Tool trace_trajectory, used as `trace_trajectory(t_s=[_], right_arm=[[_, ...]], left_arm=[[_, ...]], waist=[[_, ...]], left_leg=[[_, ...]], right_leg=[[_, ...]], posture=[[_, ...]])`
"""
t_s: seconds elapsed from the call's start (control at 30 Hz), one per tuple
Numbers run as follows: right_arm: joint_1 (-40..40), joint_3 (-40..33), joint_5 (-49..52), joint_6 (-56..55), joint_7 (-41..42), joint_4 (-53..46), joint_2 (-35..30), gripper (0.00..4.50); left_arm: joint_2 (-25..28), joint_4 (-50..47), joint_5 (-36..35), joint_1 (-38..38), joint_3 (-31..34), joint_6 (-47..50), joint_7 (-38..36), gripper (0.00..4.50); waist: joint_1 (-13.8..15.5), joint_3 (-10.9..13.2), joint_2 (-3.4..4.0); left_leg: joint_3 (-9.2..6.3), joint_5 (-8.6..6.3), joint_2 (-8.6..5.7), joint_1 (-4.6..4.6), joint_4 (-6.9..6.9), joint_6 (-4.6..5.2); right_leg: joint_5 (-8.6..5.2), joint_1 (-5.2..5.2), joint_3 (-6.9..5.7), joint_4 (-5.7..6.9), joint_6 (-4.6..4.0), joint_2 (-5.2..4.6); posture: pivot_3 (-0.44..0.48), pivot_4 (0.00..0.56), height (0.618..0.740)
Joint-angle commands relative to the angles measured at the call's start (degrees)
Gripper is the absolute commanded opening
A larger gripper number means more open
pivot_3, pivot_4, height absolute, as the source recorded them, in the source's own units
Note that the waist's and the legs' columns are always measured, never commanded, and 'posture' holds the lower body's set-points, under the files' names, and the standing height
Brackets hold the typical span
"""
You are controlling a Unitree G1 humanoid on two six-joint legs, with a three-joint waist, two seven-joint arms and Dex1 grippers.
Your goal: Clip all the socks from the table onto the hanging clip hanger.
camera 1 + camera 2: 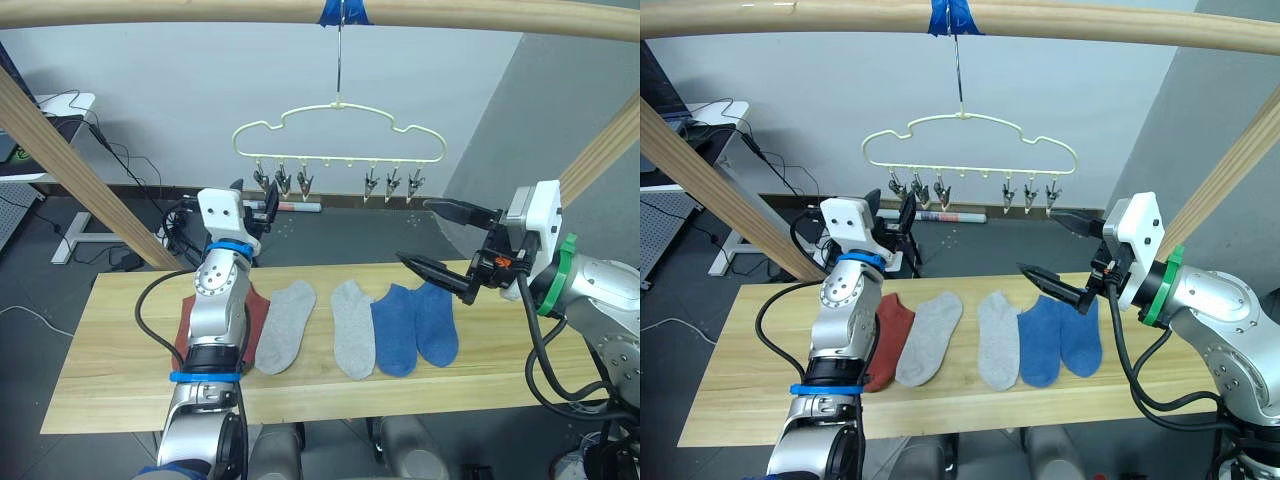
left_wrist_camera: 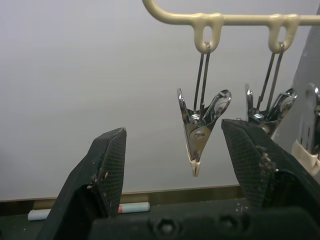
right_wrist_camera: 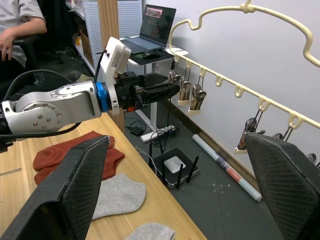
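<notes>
I am holding my released, empty left hand (image 2: 172, 165) around the leftmost clip (image 2: 200, 131) of the clip hanger (image 1: 340, 130), right hand (image 1: 447, 240) also spread empty, socks (image 1: 355, 325) lying on the counter (image 1: 110, 340); squeezing squarely should open it.

The counter (image 1: 120, 370) is pale, light-toned wooden planking. Across the middle of the frame lie two rust-red socks (image 1: 890, 340), two light grey socks (image 1: 285, 325) and two blue socks (image 1: 415, 325), all plain. The clip hanger (image 1: 340, 135) in the upper centre is pale yellow-cream with shiny silver metal clips (image 2: 200, 130). Both end effectors, left (image 2: 175, 165) and right (image 1: 447, 242), have black fingers with a fine cross-hatched texture.
</notes>
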Motion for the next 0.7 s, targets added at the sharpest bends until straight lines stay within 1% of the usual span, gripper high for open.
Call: trace_trajectory(t_s=[0.03, 0.6, 0.7], right_arm=[[0.0, -2.0, 0.1, -1.0, -0.6, -1.7, 0.0, 4.5], [0.6, -1.8, 0.3, -1.1, -1.0, -1.9, 0.0, 4.5], [0.7, -1.8, 0.4, -1.1, -0.9, -1.9, 0.0, 4.5]], left_arm=[[0.1, -1.1, 0.2, -1.8, -0.3, -1.7, -0.3, 3.32], [0.1, -3.3, 0.7, -2.3, -0.9, -2.2, 0.5, 3.32], [0.0, -3.6, 0.9, -2.4, -0.9, -2.3, 0.7, 2.82]], waist=[[0.0, 0.0, 0.0], [-0.5, 0.1, 0.01], [-0.6, 0.1, 0.01]], left_leg=[[0.0, 0.0, 0.0, -0.01, 0.0, 0.0], [-0.02, 0.0, 0.0, -0.29, 0.0, 0.0], [-0.02, 0.0, 0.0, -0.29, 0.0, 0.0]], right_leg=[[0.0, 0.0, 0.0, 0.0, 0.0, 0.0], [0.01, -0.26, -0.02, -0.02, 0.01, 0.0], [0.01, -0.26, -0.02, -0.02, 0.01, 0.0]], posture=[[-0.292, 0.283, 0.74], [-0.289, 0.286, 0.74], [-0.288, 0.286, 0.74]])
